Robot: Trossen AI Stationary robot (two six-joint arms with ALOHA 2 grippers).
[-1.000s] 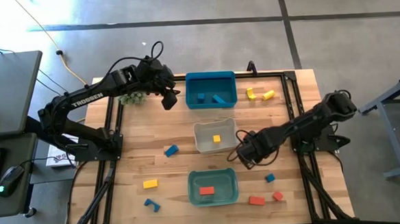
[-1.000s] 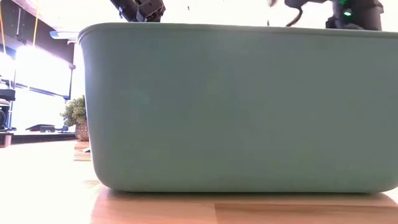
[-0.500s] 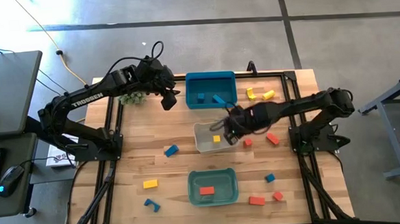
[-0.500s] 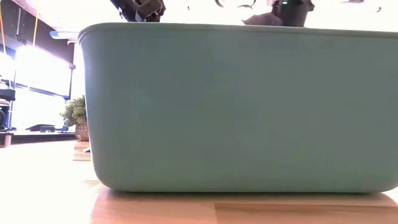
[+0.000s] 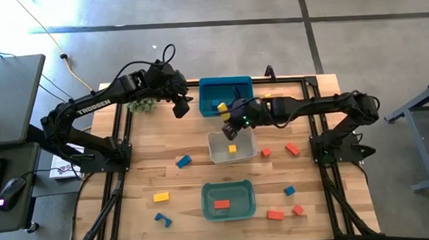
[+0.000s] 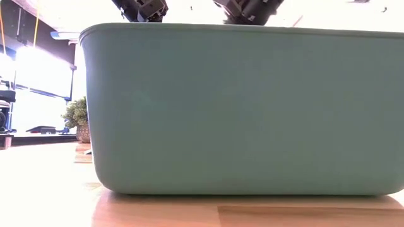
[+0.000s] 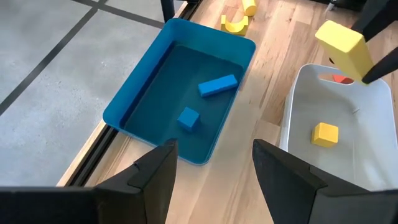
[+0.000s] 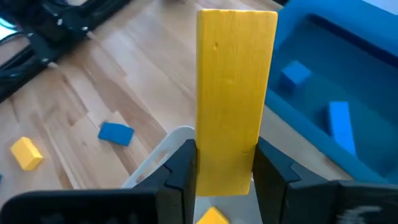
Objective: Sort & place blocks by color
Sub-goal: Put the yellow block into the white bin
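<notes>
My right gripper [image 5: 227,113] reaches in from the right and hangs over the far rim of the white bin [image 5: 215,155], shut on a yellow bar [image 8: 236,93]. One yellow cube [image 5: 232,148] lies in that bin. The blue bin [image 5: 201,98] holds two blue blocks [image 7: 216,85]. A red block [image 5: 221,204] lies in the green bin [image 5: 204,201]. My left gripper [image 7: 214,180] is open, up in the air beside the blue bin's left end. Loose red, blue and yellow blocks lie flat on the table. My right gripper pinches the yellow bar between its two fingers [image 8: 180,174] at the end nearest the wrist [image 8: 227,177]. The rest of the bar sticks out past the fingertips. It is lifted clear, above the white bin's far rim [image 7: 323,71].
On the table lie a blue block [image 5: 183,161], a yellow one [image 5: 161,198] and another blue one [image 5: 162,220] on the near left. Two red blocks [image 5: 265,152] [image 5: 292,148] lie right of the white bin. A green plant ball [image 5: 142,105] sits at the far left. The green bin's wall [image 6: 240,107] fills the low view.
My right gripper has swung from beside the white bin's near right corner toward the table's far edge and left, ending over the bin's far rim near the blue bin. Two red blocks right of the white bin have come into view. The left arm kept still.
</notes>
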